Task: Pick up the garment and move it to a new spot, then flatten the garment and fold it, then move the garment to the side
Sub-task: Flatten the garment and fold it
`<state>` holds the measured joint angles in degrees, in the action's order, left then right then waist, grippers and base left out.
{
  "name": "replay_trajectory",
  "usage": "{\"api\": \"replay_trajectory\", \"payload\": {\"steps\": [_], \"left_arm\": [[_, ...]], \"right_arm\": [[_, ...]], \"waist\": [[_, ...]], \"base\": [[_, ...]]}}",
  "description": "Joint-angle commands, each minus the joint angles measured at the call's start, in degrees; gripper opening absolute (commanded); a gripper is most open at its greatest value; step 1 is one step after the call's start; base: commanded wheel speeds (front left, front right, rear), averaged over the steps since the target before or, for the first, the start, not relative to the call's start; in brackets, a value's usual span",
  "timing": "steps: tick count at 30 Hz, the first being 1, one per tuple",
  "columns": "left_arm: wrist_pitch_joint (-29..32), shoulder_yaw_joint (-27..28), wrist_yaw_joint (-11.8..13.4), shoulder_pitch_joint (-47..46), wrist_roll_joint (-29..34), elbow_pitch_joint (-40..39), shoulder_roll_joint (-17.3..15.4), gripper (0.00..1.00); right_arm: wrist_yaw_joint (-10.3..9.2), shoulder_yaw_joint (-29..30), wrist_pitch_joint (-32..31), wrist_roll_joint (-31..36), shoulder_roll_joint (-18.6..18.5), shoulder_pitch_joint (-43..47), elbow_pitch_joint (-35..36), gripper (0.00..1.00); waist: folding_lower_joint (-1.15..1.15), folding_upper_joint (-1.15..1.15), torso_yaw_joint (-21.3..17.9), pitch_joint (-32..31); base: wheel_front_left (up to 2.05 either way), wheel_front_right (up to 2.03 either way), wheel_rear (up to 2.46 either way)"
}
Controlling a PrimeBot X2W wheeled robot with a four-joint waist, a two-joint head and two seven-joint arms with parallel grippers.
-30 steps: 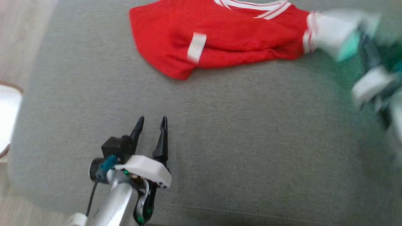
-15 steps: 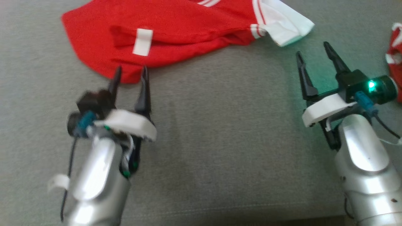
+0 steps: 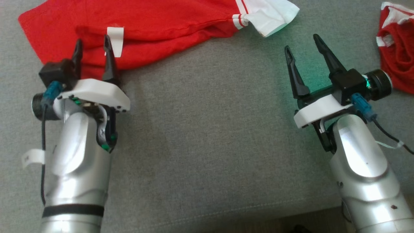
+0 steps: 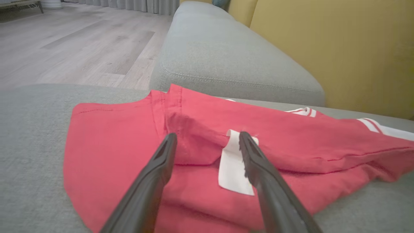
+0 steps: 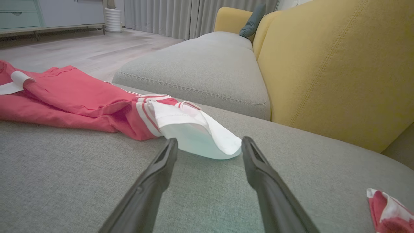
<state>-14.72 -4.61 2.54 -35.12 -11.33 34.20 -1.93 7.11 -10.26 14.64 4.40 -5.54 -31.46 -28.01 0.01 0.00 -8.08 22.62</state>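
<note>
A grey sofa seat cushion [image 3: 207, 145] was recorded across most of the head view. A yellow backrest [image 5: 339, 64] was noted at the right of the right wrist view, and a pale wood floor [image 4: 81, 42] at the upper left of the left wrist view.

The red garment [image 3: 161, 26] was found lying rumpled on the cushion along the top edge of the head view, from the upper left to right of centre. A second red-and-white garment [image 3: 396, 61] was observed at the upper right edge, well apart from the first.

The left gripper [image 3: 92, 40] was seen at the upper left of the head view, its fingers spread and empty, set over the garment's lower edge. Contact with the cloth could not be determined. The right gripper [image 3: 301, 42] was seen at the right, its fingers likewise spread and empty above bare cushion.

The garment's white sleeve [image 3: 268, 16] was noted just beyond the right gripper's tips, apart from them. A white label [image 4: 231, 168] on the garment was partly covered by the left gripper's right finger in the left wrist view.
</note>
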Motion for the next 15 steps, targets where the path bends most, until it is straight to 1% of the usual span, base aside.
{"api": "replay_trajectory", "payload": {"steps": [1, 8, 12, 13, 15], "left_arm": [[-0.3, 2.0, 0.1, -2.5, 0.6, -0.8, -1.5, 1.0], [-0.3, 3.5, -1.8, -5.1, 0.8, 8.0, -1.9, 1.0], [-0.3, 4.0, -2.3, -6.2, 1.2, 10.4, -2.0, 1.0], [-0.3, 4.3, -2.5, -6.5, 1.4, 10.8, -2.0, 0.55], [-0.3, 4.5, -2.7, -6.7, 1.7, 11.0, -2.0, 0.15]], "right_arm": [[0.37, -1.0, 0.4, -0.7, 1.1, -0.6, 2.0, 1.0], [0.37, -1.8, 0.4, -1.6, 1.6, -0.6, 2.0, 1.0], [0.37, -2.1, 0.4, -2.0, 1.8, -0.5, 2.0, 1.0], [0.37, -2.1, 0.4, -2.2, 1.9, -0.5, 1.9, 1.0], [0.37, -2.1, 0.4, -2.3, 2.0, -0.5, 1.8, 1.0]], "waist": [[-0.01, 0.0, -0.3, 0.2], [-0.01, 0.0, -1.4, 0.6], [-0.01, 0.0, -1.7, 1.0], [-0.01, 0.0, -1.8, 1.1], [-0.01, 0.0, -1.8, 1.2]], "base": [[0.0, 0.0, 0.0], [0.0, 0.0, 0.0], [0.0, 0.0, 0.0], [0.0, 0.0, 0.0], [0.0, 0.0, 0.0]]}}
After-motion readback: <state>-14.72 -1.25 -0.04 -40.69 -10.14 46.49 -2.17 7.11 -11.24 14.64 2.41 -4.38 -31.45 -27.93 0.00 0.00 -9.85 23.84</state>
